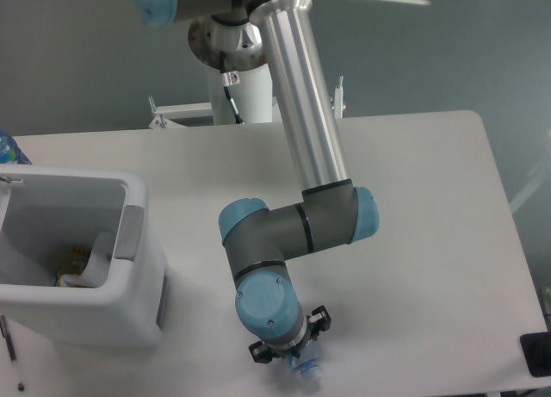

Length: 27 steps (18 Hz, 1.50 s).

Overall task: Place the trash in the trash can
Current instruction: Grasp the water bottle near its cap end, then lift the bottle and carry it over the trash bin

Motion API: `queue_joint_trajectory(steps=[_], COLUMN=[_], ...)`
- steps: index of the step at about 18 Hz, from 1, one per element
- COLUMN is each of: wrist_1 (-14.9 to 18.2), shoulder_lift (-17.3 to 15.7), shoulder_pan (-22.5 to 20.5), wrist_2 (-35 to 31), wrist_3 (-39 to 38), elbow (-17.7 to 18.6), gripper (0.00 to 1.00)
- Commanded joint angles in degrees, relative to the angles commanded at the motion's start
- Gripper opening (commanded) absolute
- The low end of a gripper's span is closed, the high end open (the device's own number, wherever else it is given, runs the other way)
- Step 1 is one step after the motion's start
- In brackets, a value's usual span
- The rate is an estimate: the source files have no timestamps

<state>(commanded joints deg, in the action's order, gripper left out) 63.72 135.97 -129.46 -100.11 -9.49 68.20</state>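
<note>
The bottle [307, 365] lies on the table [430, 242] close to the near edge, roughly midway along it. Only a short clear end with a bluish tint shows, poking out below the arm's wrist; the remainder is hidden under the arm. The small cup cannot be made out anywhere in this view.

The gripper [291, 352] sits directly over the bottle, pointing down at the table. Its black fittings show on either side of the wrist, but the blue end cap of the wrist covers the fingers. Whether the fingers are spread or closed, and whether they have hold of the bottle, cannot be told.

The arm [306, 113] reaches from its white post at the far edge of the table down across the middle, bending at a grey and blue elbow before the wrist.

The bin [129, 315] stands at the left edge of the table, well apart from the bottle. It is white with thick rounded walls and a grey tab on its right rim. Some pale and yellowish items lie at its bottom.

A dark object [537, 354] shows at the near right corner.
</note>
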Motion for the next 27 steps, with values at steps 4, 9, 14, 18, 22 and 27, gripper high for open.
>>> queue_joint_trajectory(steps=[4, 9, 14, 18, 22, 27], wrist_1=[-0.09, -0.35, -0.35, -0.35, -0.7, -4.56], shoulder_lift=[-0.7, -2.28, -3.78, -5.71, -7.21, -9.93], shoulder_pan=[0.0, -0.09, -0.7, -2.02, -2.11, -2.11], wrist_2=[0.27, 2.37, 5.79, 10.19, 12.56, 19.59], wrist_3=[0.62, 1.4, 3.07, 5.18, 5.8, 5.8], elbow=[-0.09, -0.44, -1.32, -1.32, -1.49, -1.58], gripper=[0.67, 0.66, 0.67, 0.66, 0.66, 0.67])
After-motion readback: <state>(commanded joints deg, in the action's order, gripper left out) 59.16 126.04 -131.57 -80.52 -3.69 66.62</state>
